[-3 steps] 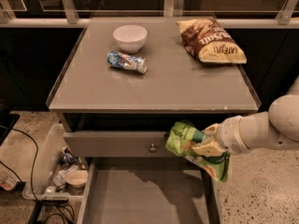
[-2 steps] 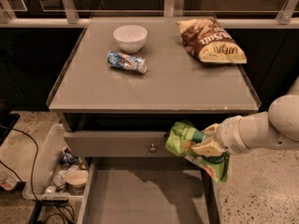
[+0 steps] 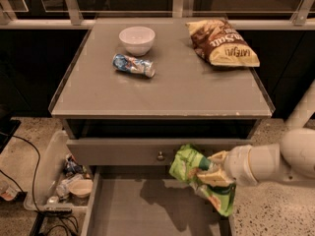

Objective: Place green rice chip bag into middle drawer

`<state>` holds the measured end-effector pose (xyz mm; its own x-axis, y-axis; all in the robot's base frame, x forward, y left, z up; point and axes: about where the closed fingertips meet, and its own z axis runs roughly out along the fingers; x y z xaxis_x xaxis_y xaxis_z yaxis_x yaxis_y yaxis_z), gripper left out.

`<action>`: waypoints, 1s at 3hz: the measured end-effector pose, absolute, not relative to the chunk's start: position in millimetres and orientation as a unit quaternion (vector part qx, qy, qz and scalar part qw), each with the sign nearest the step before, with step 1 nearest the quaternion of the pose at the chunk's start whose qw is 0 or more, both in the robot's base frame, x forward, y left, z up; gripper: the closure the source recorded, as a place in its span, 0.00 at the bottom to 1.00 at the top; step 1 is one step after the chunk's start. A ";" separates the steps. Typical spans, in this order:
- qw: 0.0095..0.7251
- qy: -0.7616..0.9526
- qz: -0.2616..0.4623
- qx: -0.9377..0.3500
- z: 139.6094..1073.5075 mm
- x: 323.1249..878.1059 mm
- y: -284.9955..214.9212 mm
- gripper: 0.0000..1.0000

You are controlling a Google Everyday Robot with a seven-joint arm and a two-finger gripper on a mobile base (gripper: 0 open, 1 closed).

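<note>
Green rice chip bag (image 3: pixel 186 165) is off any surface and in the air at the right end of the open middle drawer (image 3: pixel 138 210). Its top corner overlaps the closed drawer front (image 3: pixel 113 151) above, just right of the small knob (image 3: pixel 160 156). Its bottom corner hangs down by the drawer's right wall. We can't tell whether that corner touches the wall or clears it, since the bag hides the edge.

The gripper (image 3: pixel 210 173) comes in from the right on the white arm (image 3: pixel 275 161), fingers clamped on the bag's crumpled middle.

Change over the last second: bag and gripper sit lower in view than before and have dropped from the level of the drawer front toward the drawer box. Cabinet, knob and tabletop items line up the same, so we read this as the arm moving, not the camera. We judge the placing descent is underway. The bag is not released and not yet resting on the grey floor, which shows its shadow toward the right.

The bag looks far to the right, so a small shift left before opening would probably keep it off the wall.

On the tabletop (image 3: pixel 187 90) are a white bowl (image 3: pixel 137 39), a small blue-and-silver can (image 3: pixel 133 64) and a brown-and-yellow chip bag (image 3: pixel 221 42), all well apart from the action. A clear bin of clutter (image 3: pixel 49 168) sits on the floor left of the cabinet.
</note>
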<state>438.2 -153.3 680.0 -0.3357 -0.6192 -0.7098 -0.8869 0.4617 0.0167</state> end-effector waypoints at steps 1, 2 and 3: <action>0.334 0.786 0.221 -0.472 656.9 399.6 -138.9 1.00; 0.344 0.769 0.203 -0.500 627.6 386.1 -113.3 1.00; 0.345 0.766 0.208 -0.500 619.7 389.1 -109.7 1.00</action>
<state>389.1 -109.7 619.7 -0.2612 -0.6234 -0.7370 -0.9103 0.4130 -0.0267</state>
